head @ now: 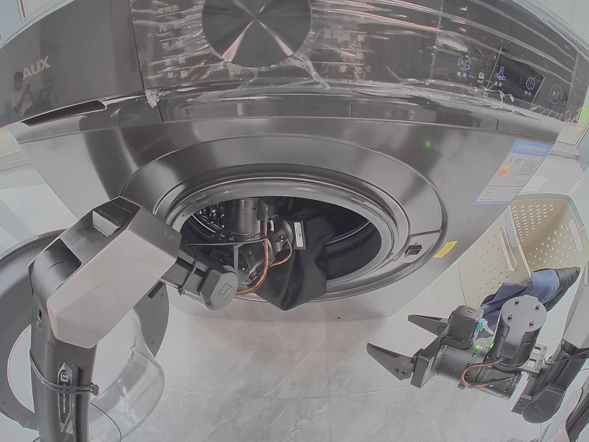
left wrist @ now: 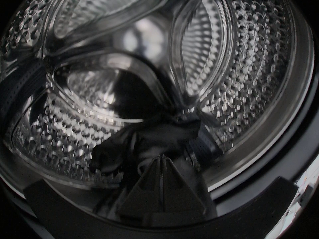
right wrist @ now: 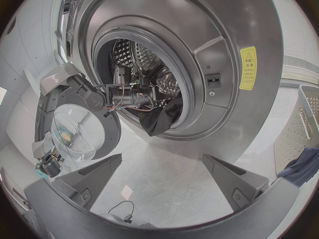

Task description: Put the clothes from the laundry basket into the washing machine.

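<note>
1. The right gripper [head: 392, 334] hangs over the floor tiles [head: 276, 376] in front of the washing machine [head: 294, 148], toward its right side, jaws spread wide and empty.
2. The laundry basket [head: 543, 231] stands just right of the machine, with a blue garment [head: 529, 286] hanging over its rim.
3. The glass door [head: 126, 363] stands open at the machine's left.
4. A black garment [head: 300, 271] drapes over the lower lip of the machine's opening (part outside, part inside).
5. Inside the machine's drum [left wrist: 252, 67], the left gripper [left wrist: 161, 157] is pinched closed on that black cloth.

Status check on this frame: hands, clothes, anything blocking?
Left hand shut on black garment inside drum; garment draped over door rim. Right hand open, empty, out front. Blue garment in basket.
</note>
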`<state>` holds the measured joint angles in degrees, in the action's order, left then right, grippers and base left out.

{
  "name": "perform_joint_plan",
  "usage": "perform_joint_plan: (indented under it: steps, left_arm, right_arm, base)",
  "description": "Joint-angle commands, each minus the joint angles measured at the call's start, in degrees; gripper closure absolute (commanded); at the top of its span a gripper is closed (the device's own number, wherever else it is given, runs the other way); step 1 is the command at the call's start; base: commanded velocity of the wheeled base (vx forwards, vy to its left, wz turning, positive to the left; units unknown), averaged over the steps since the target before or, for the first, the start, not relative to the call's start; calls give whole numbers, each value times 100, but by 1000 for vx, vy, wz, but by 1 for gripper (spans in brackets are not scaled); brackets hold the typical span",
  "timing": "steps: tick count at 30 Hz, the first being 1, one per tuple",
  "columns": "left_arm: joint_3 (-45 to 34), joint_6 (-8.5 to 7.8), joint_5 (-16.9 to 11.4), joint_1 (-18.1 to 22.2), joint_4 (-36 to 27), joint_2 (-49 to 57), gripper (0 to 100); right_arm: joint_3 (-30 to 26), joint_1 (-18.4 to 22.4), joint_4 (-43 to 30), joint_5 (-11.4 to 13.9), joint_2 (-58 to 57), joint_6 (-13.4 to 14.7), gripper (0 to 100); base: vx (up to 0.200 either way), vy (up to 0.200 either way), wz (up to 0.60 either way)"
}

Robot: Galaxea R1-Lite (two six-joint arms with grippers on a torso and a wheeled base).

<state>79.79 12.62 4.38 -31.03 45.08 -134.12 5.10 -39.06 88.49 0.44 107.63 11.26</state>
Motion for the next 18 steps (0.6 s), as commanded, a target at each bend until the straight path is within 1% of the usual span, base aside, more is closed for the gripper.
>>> perform_joint_plan:
  steps: [1, 2, 3, 6, 12, 13, 16, 18]
  left_arm:
    - [872, 21, 195, 9, 256, -422, 100]
    - [872, 21, 195, 9, 256, -422, 100]
    - [1188, 21, 230, 9, 379, -545, 100]
    - [1452, 21, 301, 35, 387, -606, 100]
    - [1303, 21, 318, 53, 370, -536, 100]
    - [1197, 21, 318, 44, 379, -439, 0]
    - [951, 30, 318, 0, 326, -97, 0]
    - [916, 30, 318, -9, 326, -70, 0]
  right_arm:
    - [35, 12, 1, 0, 30, -10, 0]
    - [35, 12, 1, 0, 30, -10, 0]
    - [53, 21, 1, -9, 21, -10, 0]
    - [53, 21, 1, -9, 12, -1, 0]
    - [71, 21, 1, 0, 4, -1, 0]
    - [97, 21, 1, 0, 12, -1, 0]
    - [97, 21, 1, 0, 12, -1, 0]
    - [97, 21, 1, 0, 12, -1, 0]
  base:
    - [0, 0, 0]
    - [0, 0, 0]
    - [0, 0, 0]
    - [0, 0, 0]
    - [0, 0, 0]
    - [0, 0, 0]
    - [0, 0, 0]
    - [0, 0, 0]
